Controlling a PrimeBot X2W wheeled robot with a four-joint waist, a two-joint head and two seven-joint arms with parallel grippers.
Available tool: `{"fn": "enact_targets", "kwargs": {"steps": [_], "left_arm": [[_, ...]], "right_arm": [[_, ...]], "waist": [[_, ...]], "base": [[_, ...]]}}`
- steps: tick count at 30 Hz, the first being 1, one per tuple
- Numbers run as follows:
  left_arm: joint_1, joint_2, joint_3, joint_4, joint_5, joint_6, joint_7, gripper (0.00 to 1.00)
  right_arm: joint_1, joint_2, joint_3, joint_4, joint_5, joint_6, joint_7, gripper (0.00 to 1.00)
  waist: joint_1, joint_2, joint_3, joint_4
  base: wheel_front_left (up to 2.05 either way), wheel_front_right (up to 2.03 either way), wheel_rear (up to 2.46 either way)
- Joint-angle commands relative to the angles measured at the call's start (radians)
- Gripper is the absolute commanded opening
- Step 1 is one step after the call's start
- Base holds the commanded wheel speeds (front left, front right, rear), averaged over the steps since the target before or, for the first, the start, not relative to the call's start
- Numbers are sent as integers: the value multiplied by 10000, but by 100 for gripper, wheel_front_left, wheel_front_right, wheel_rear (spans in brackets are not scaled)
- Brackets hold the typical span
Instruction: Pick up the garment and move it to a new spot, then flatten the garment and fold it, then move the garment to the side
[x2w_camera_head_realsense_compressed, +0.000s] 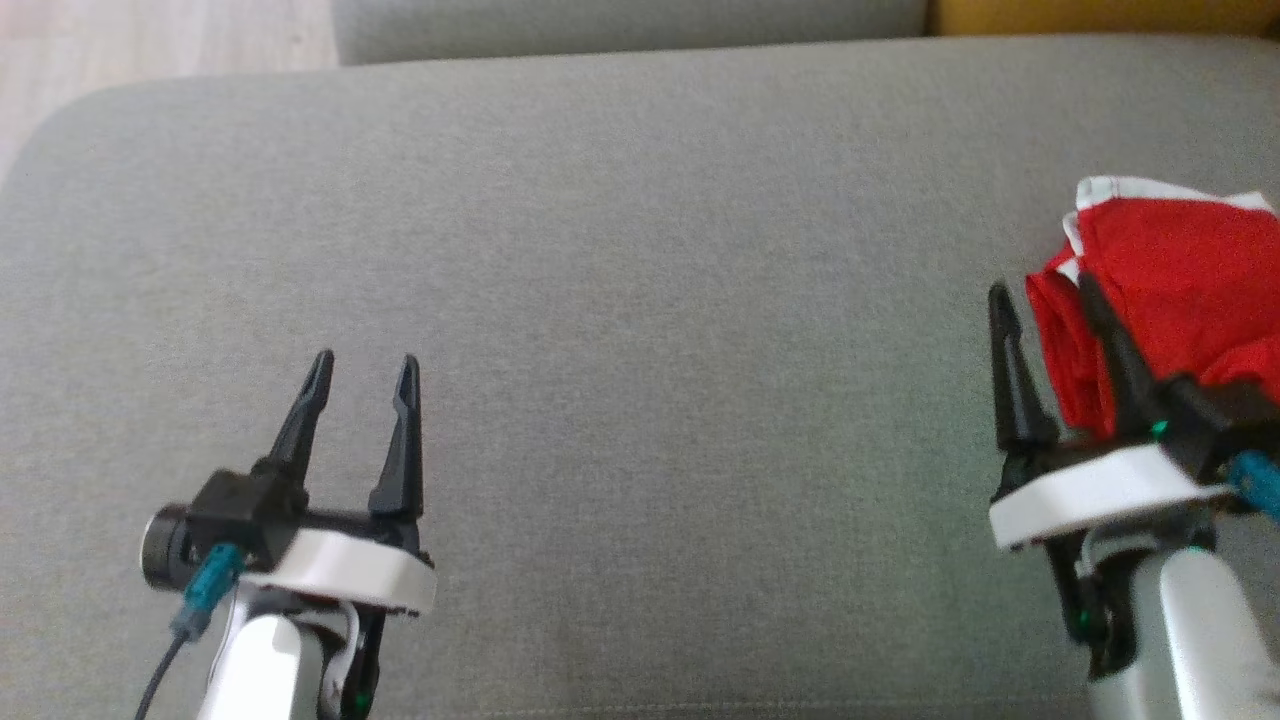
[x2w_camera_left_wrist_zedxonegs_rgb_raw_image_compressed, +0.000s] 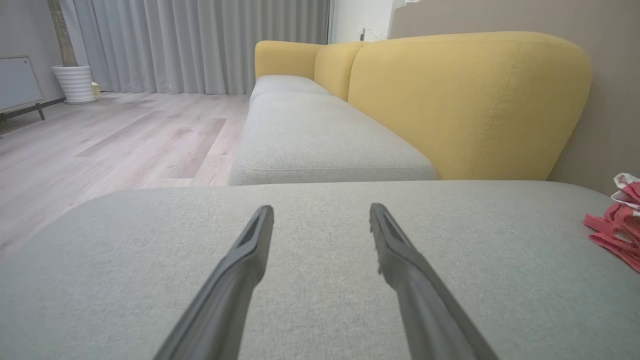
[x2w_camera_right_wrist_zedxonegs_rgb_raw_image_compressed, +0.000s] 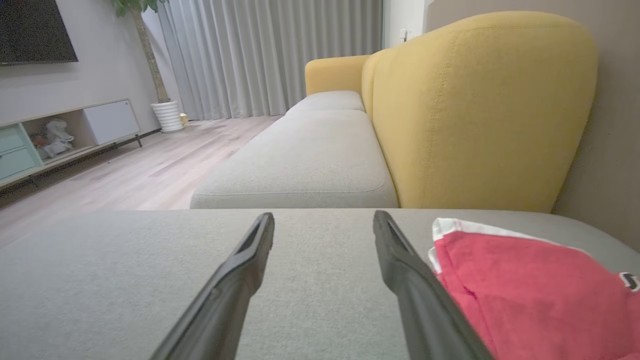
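The garment (x2w_camera_head_realsense_compressed: 1180, 270), red with white trim, lies in a compact, layered bundle on the grey cushion (x2w_camera_head_realsense_compressed: 640, 250), just outside the right-hand finger of the right gripper (x2w_camera_head_realsense_compressed: 1042, 288). In the head view that finger crosses the bundle's near-left edge. From the right wrist the cloth starts right alongside the same finger, and I can't tell whether the two touch. Those fingers are spread wide, with only bare cushion between them, so nothing is pinched.

The left gripper (x2w_camera_head_realsense_compressed: 365, 358) hovers low over the cushion with its fingers spread too. The garment is well apart from it, far off beyond its right-hand finger. Past both sets of fingertips are the yellow backrest (x2w_camera_right_wrist_zedxonegs_rgb_raw_image_compressed: 480, 110) and another grey seat.

The cloth looks gathered into folds and parked at the cushion's side. I'd judge this is the last step, moving it aside, with the garment let go. If so, the next move only calls for the right gripper to draw clear without its finger dragging the top layer. If the fold is not accepted, the fingers would need to close on an edge.

On writing, there is a small dark patch (x2w_camera_right_wrist_zedxonegs_rgb_raw_image_compressed: 629, 281) with a white mark near the garment's far edge, too small to read.
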Motion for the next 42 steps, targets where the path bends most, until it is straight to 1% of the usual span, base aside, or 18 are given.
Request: {"fn": "enact_targets", "kwargs": {"steps": [1,6,15,24,42], "left_arm": [[-103,186,377,-275,61,66,-51,100],[376,236,324,-216,43,84,-51,100],[997,205,52,-179,50,222,52,100],[1304,293,27,-333,-6,329,59,100],[1244,367,-101,-205,-16,544,86,100]], "right_arm": [[23,5,277,-249,108,65,-144,100],[671,8,471,-107,397,65,-269,100],[1651,9,123,-381,383,65,-30,100],[2181,10,-36,-724,270,65,283,100],[2311,10,77,-949,151,65,494,100]], "waist": [[1,0,-314,247],[1,0,-765,389],[1,0,-1473,510],[1,0,-1638,435],[1,0,-1692,419]], "base": [[0,0,0],[0,0,0],[0,0,0],[0,0,0],[0,0,0]]}}
